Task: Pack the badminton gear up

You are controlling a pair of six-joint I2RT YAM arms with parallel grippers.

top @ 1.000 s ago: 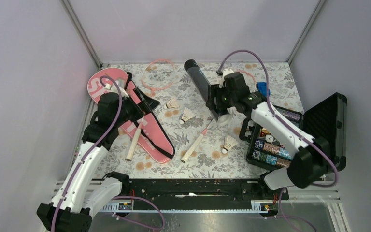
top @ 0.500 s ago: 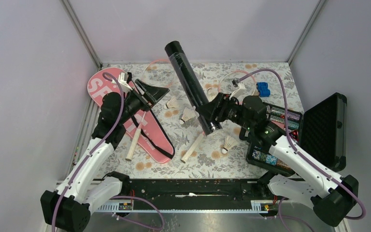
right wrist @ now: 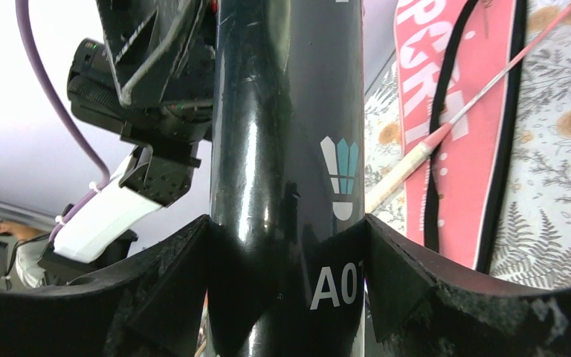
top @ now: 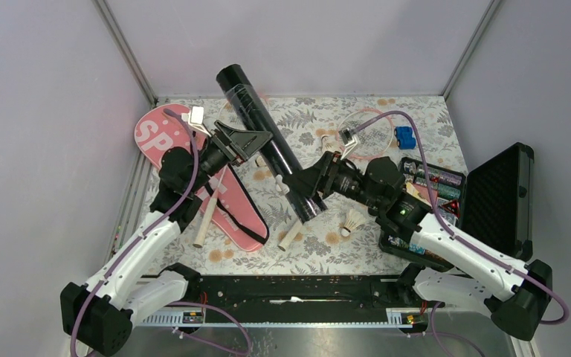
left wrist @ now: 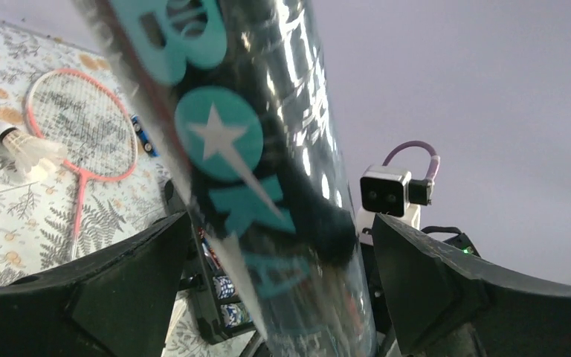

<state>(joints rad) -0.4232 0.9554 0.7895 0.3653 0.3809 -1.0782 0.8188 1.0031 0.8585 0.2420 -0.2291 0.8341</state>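
The right gripper's (right wrist: 288,232) jaws are clamped on both sides of the black cylindrical tube with teal print (right wrist: 282,111) near its lower end, while the left gripper's (left wrist: 279,223) jaws stand spread wide with the tube's middle passing between them; whether either finger touches it I cannot tell. The tube is lifted off the table and slants up toward the far left. Below it, at the left, lies the long pink "SPORT" bag (top: 149,134) with a pink-framed racket's cream handle (top: 204,223) resting across it. A second pink-framed racket (top: 364,128) lies near the far right, white feather shuttlecocks (top: 353,221) scattered around it on the flower-printed table cover (top: 320,249). An open black case of patterned rolls (top: 502,193) sits at the right, and a small blue toy (top: 404,137) lies beyond it.
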